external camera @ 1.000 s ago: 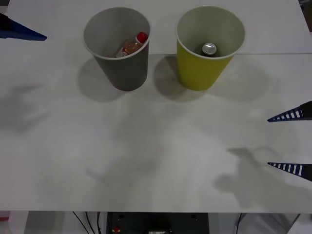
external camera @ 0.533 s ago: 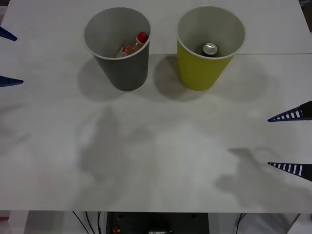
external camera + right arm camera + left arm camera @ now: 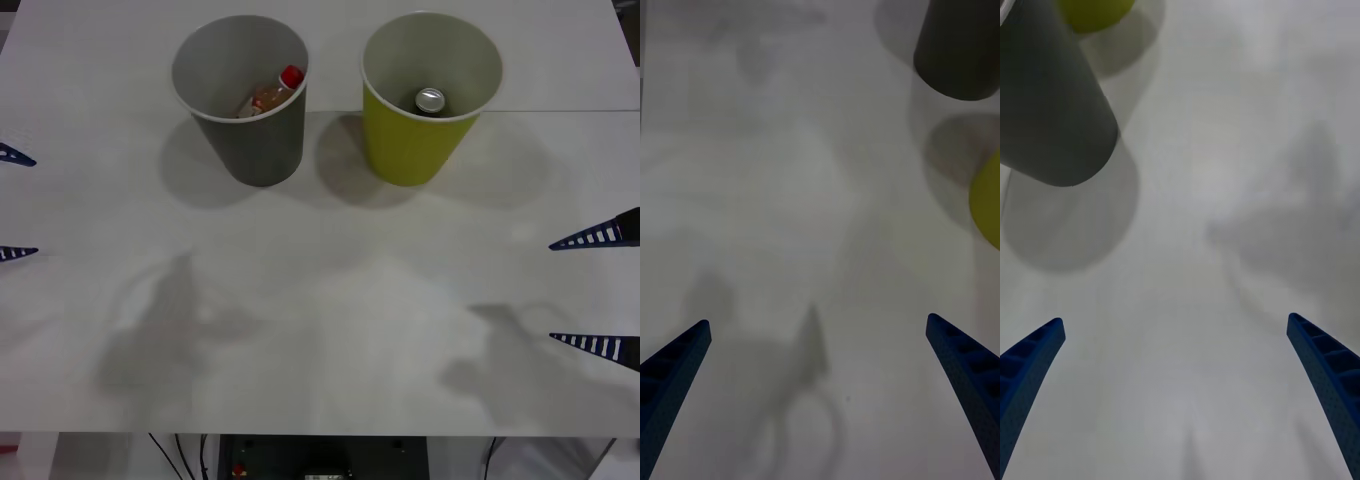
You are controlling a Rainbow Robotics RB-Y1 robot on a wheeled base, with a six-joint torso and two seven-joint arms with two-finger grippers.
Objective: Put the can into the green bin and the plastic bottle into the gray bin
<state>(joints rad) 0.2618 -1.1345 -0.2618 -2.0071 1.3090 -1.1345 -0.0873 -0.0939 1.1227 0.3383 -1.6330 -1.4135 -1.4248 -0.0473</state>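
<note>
I see both hands spread wide, holding nothing: left hand (image 3: 12,203), right hand (image 3: 600,292). Ahead of them, red-capped clear plastic bottle (image 3: 268,94) inside dark-gray tapered bin (image 3: 255,140); slim black can (image 3: 429,102) inside yellow-green tapered bin (image 3: 408,145).

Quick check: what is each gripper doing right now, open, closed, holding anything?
Left gripper: open, holding nothing, at the table's left edge.
Right gripper: open, holding nothing, at the table's right edge.
</note>
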